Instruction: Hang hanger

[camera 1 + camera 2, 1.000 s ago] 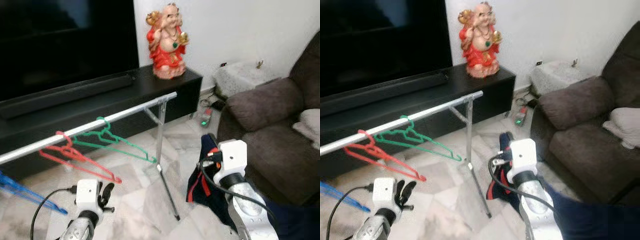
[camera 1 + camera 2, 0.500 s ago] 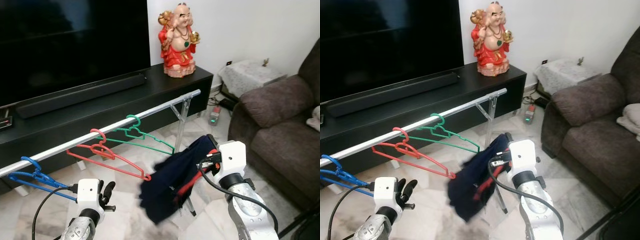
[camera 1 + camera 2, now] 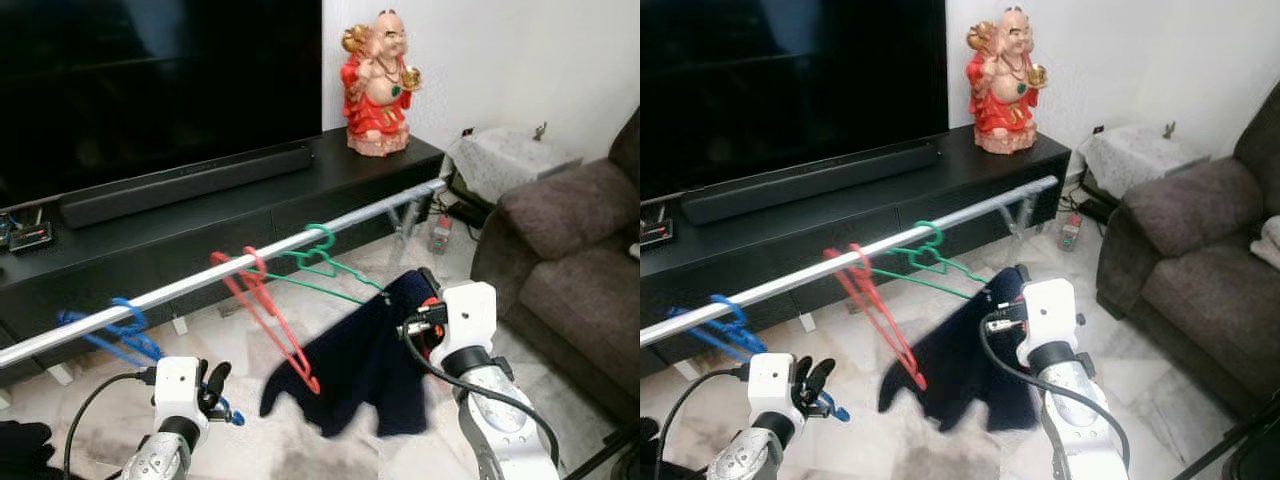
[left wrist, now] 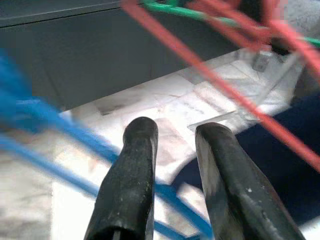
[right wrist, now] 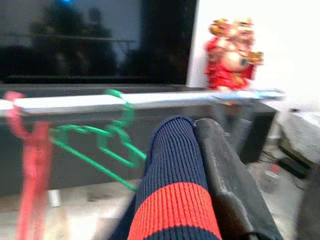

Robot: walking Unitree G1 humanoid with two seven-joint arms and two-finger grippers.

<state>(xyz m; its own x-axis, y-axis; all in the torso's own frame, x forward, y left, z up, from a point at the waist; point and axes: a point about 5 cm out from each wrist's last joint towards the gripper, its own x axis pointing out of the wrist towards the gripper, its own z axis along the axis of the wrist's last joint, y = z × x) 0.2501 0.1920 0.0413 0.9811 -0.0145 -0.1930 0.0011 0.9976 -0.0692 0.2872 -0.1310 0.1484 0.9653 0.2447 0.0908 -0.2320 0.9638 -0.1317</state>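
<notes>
Nearest me, the left gripper [image 3: 214, 385] hangs low below the silver rail [image 3: 180, 288], fingers [image 4: 131, 165] slightly parted, gripping nothing. The right gripper [image 3: 420, 300] clamps a navy garment [image 3: 355, 360] – red-striped collar – just under the rail. On the rail hang blue [image 3: 110, 330], red [image 3: 262, 310] and green hangers [image 3: 320, 262]; beyond, a red figurine [image 3: 378, 85].

Ribbed knit garment [image 5: 172, 185], shiny metal rail [image 3: 250, 265]

Silver arms, white wrist blocks, black cables.
</notes>
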